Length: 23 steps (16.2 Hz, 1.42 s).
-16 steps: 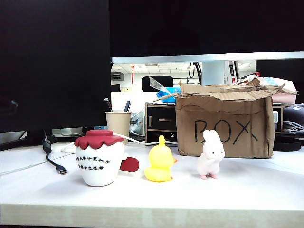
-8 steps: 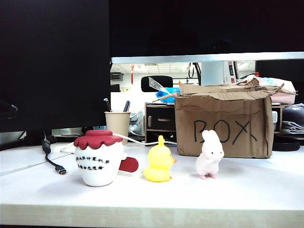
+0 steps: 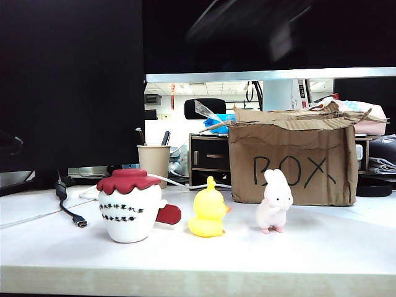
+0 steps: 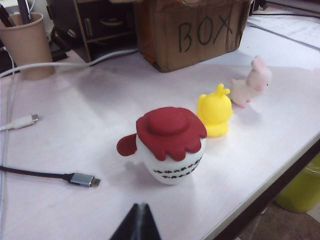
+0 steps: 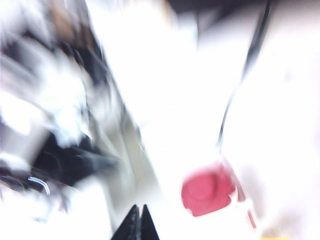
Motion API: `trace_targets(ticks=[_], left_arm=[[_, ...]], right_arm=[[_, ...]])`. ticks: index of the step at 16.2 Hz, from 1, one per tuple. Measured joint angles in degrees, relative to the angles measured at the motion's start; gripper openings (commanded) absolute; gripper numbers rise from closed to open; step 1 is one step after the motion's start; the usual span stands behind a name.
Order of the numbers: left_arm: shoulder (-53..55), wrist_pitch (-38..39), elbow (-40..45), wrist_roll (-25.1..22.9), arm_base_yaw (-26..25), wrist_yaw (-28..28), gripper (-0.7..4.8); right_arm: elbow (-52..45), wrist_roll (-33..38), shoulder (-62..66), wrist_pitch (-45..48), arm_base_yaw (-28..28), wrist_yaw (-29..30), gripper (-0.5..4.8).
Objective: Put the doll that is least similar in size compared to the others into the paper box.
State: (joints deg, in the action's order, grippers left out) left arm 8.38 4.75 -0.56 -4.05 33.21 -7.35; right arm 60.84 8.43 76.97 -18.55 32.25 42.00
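- Standing untouched on the tabletop, the doll is left of the duck and rabbit, well apart from the paper box behind them.
- Nothing is done yet: grasp, carry and drop all remain.
- Left gripper hangs closed near the doll.
- Right gripper, blurred, is closed and empty.

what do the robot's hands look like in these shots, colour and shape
Little of either shows. The left hand appears in its wrist view as a black pointed wedge, two flat dark fingers pressed together into a tip. The right hand looks the same in its blurred wrist view: black, narrow, tapering to a point. In the outside view only pale grey smeared streaks up top hint at an arm. No cables or markings can be made out.
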Motion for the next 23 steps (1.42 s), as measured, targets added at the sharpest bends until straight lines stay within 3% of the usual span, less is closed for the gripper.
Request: trace_targets(ticks=[1,2,4,9,23], left_arm=[[0.00,0.02,0.00,0.00,0.02,0.00,-0.05],[-0.02,0.02,0.00,0.00,0.02,0.00,-0.05],[-0.02,0.02,0.00,0.00,0.02,0.00,-0.05],[-0.04,0.02,0.00,-0.02,0.02,0.00,-0.05],[-0.07,0.04,0.00,0.00,0.02,0.00,-0.05]], right_arm=[[3.02,-2.80,5.14,-2.67,4.33,-6.05,0.65],[5.05,-4.66,8.50,-5.05,7.32,-10.45,2.28],[10.69,-8.61,15.04,-9.16,13.62,-17.00,4.79],[14.25,-11.74,19.85,-11.41,18.38,-29.33,4.79],[14.34,-16.92,24.04,-12.39,18.64,-32.13,4.79]])
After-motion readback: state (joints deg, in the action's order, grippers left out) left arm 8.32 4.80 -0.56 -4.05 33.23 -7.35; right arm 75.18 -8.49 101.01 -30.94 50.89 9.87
